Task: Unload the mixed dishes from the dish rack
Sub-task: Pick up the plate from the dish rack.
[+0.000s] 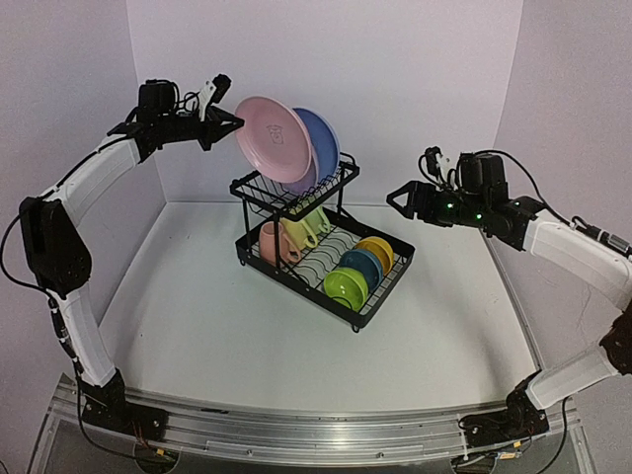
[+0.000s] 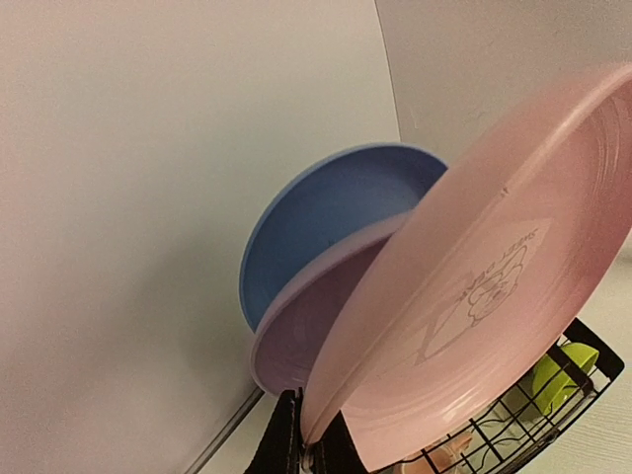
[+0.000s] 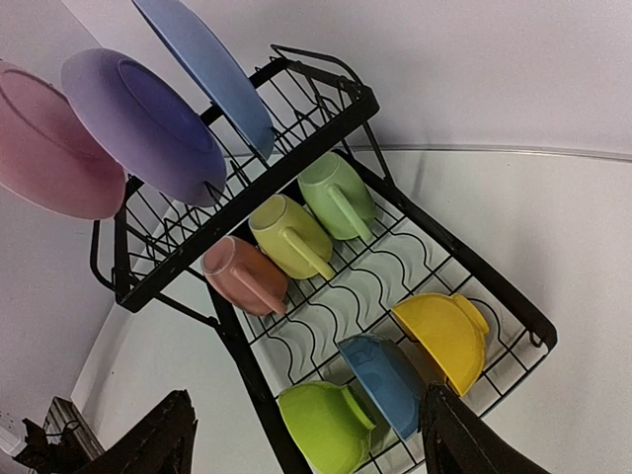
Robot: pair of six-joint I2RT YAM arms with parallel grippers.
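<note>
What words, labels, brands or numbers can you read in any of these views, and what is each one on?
Pink plate: faint print of a small figure with a curved line of letters beside it, too blurred and tilted to read in any view.
No other writing, number or sign shows in any of the three views.

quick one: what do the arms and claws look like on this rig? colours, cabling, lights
White link shells on the left arm and right arm, with black joints and bases. The left claw and right claw are black, with dark tapered fingers. The right wrist shows green LEDs. Thin black cables loop outside each arm. No sleeves.
</note>
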